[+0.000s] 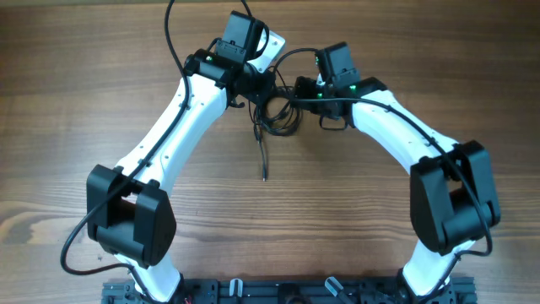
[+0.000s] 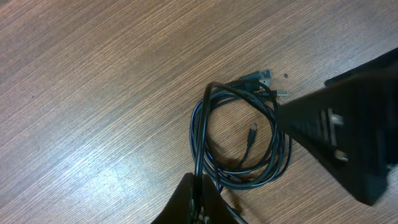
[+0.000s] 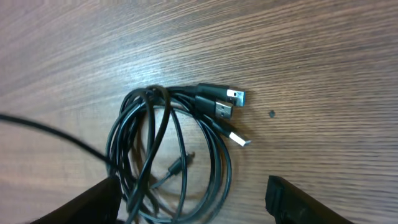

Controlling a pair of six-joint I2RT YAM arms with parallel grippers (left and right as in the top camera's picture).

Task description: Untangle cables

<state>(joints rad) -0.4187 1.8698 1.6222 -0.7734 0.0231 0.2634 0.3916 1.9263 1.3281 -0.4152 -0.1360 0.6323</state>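
The cables (image 1: 278,114) are thin black cords in one tangled coil on the wooden table, between my two grippers at the far centre. One loose end trails toward the front (image 1: 262,165). In the left wrist view the coil (image 2: 239,134) lies ahead, and my left gripper (image 2: 200,205) is shut on a strand running up from it. In the right wrist view the coil (image 3: 174,149) shows three USB plugs (image 3: 227,102) fanned to the right. My right gripper (image 3: 193,205) is open, with its fingers either side of the coil's near part.
The right gripper's black body (image 2: 348,130) fills the right of the left wrist view, close to the coil. A small dark speck (image 3: 271,114) lies on the table beyond the plugs. A thicker black arm wire (image 1: 169,34) loops at the far left.
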